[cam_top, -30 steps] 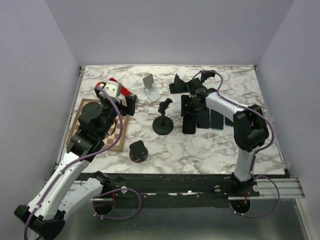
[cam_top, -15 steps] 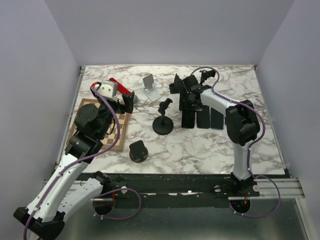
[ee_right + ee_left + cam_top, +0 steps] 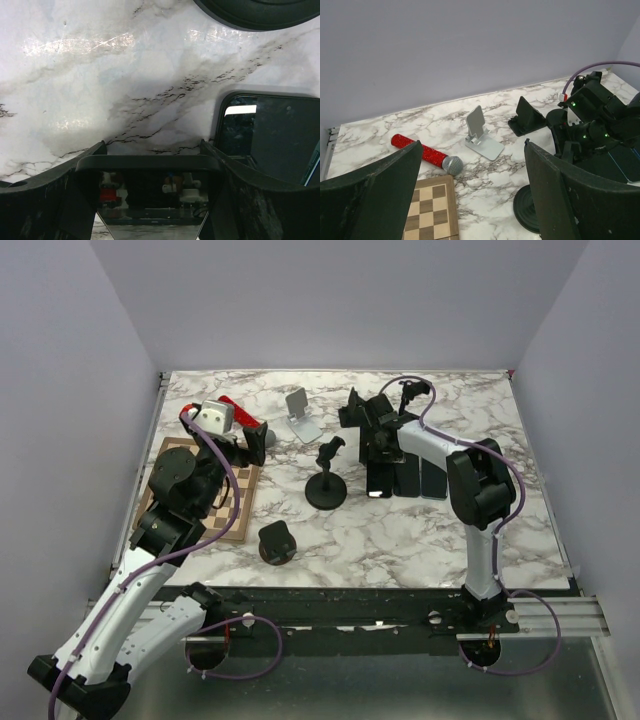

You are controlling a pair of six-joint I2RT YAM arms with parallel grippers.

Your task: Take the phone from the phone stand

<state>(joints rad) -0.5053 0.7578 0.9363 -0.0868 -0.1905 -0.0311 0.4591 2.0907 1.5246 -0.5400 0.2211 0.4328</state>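
**Right gripper (image 3: 152, 148).** Its fingers (image 3: 47, 200) are clamped on a glossy black phone (image 3: 150, 192), gripped across its width. The handset's end edge sits just short of the fingertips, and its screen mirrors the gripper's own body.

**Position of the phone.** No part of a stand shows around the held handset.
- Just beyond the fingertips there is only bare marble table (image 3: 100, 75).
- Off to one side of the fingers, a second phone (image 3: 270, 140) lies flat on the table.
- Further out past the tips is the rim of a round black stand base (image 3: 260, 10), apart from the held phone.
- Whether the held phone touches the table cannot be told.

**Left gripper (image 3: 472, 160).** Its fingers are spread wide and hold nothing.
- Ahead of them, well apart, stand a white folding phone stand (image 3: 481, 131) and a black wedge stand (image 3: 527, 117). Both appear unoccupied.
- A red microphone (image 3: 422, 152) and a chessboard (image 3: 430, 210) lie nearer, toward one finger.

**Assessment.** The removal itself appears done, since the phone is in the right fingers and clear of every stand in view. What remains, by my judgement, is to lay the handset on the marble, let go of it and draw the fingers back.
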